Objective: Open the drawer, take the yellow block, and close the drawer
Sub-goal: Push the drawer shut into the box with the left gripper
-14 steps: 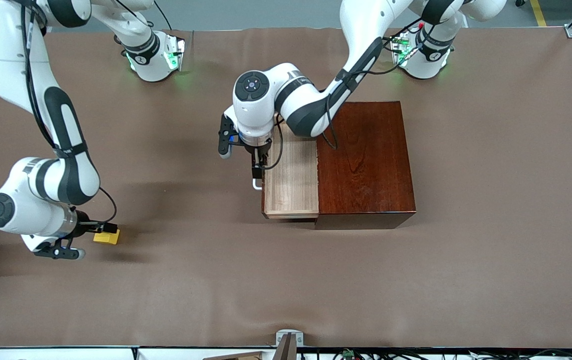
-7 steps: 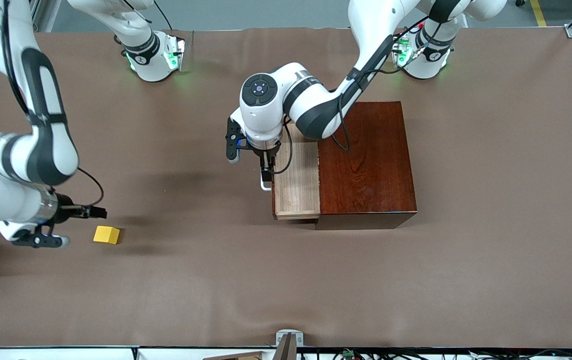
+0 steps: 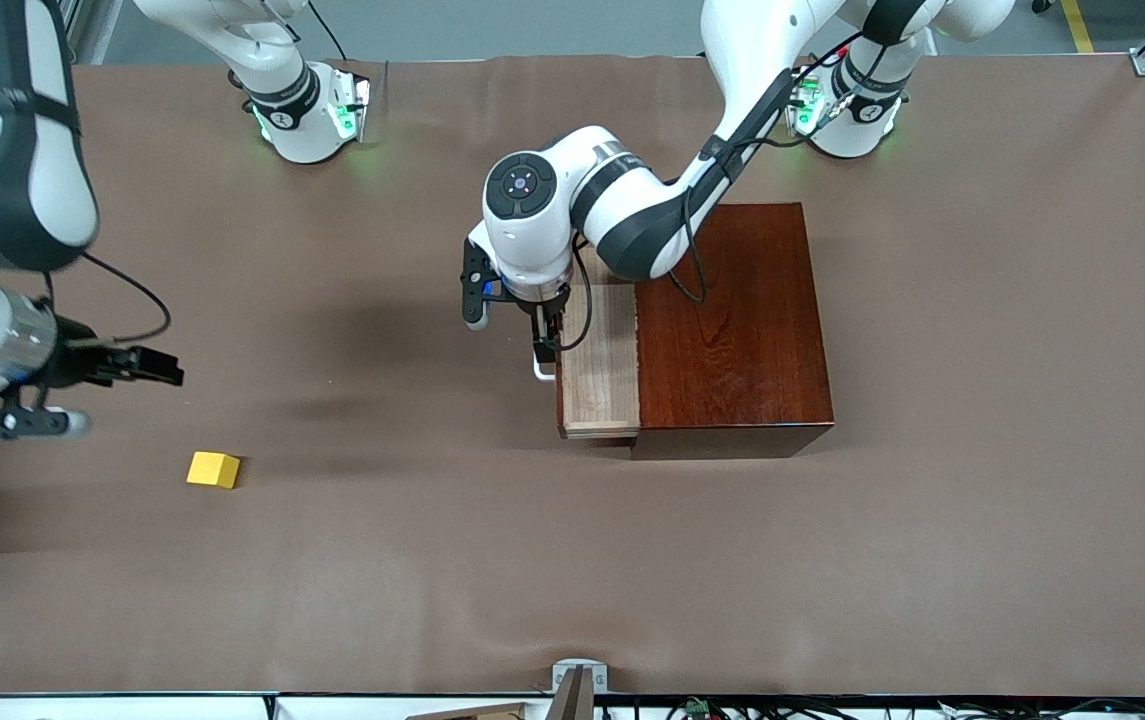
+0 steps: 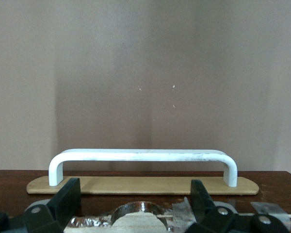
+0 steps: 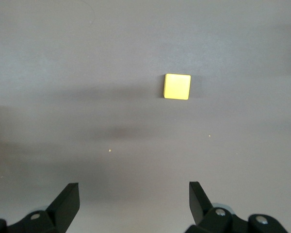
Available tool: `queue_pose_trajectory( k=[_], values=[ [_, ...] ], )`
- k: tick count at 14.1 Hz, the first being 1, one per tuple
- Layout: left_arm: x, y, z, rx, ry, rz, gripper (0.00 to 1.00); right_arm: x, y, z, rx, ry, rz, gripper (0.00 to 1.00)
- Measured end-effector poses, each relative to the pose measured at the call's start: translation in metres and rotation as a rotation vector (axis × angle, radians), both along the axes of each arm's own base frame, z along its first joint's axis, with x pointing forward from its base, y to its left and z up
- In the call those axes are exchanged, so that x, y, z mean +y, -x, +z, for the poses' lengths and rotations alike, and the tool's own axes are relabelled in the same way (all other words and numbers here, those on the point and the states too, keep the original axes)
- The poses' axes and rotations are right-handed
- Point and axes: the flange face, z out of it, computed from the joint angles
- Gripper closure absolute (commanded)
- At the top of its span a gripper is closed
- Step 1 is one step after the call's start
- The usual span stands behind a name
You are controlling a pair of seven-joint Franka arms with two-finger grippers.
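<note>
The dark reddish-brown box (image 3: 732,320) stands mid-table with its pale-wood drawer (image 3: 600,370) partly out toward the right arm's end. My left gripper (image 3: 544,350) is open at the drawer's front, by the white handle (image 3: 539,374). In the left wrist view the handle (image 4: 143,155) lies just past my spread left gripper (image 4: 136,194), not between the fingers. The yellow block (image 3: 213,469) lies on the table, nearer the front camera, at the right arm's end. My right gripper (image 3: 164,368) is open and empty in the air above the table near the block. The right wrist view shows the block (image 5: 177,86) well ahead of that gripper (image 5: 133,199).
Brown cloth covers the table (image 3: 932,550). The two arm bases (image 3: 307,115) (image 3: 847,110) stand along the table's edge farthest from the front camera. A small bracket (image 3: 579,680) sits at the edge nearest that camera.
The drawer has slid farther into the box, my left gripper moving with it. My right gripper rose and drew away from the yellow block on the table.
</note>
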Motion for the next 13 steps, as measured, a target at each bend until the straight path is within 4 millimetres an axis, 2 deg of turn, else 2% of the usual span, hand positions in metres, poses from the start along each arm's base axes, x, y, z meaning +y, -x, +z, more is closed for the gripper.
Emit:
queue_pose_trajectory(
  k=[5,9,13],
  values=[
    [0.011,0.001,-0.007,0.006,-0.103,-0.017,0.0,0.001,0.032,0.054,-0.009,0.023,0.02,0.0],
    [0.024,0.0,-0.007,0.015,-0.187,-0.02,0.0,-0.01,0.05,0.086,-0.03,0.02,0.004,0.0],
    [0.034,0.0,-0.01,0.024,-0.256,-0.022,0.0,-0.013,0.067,0.112,-0.043,0.016,-0.02,0.0]
  ],
)
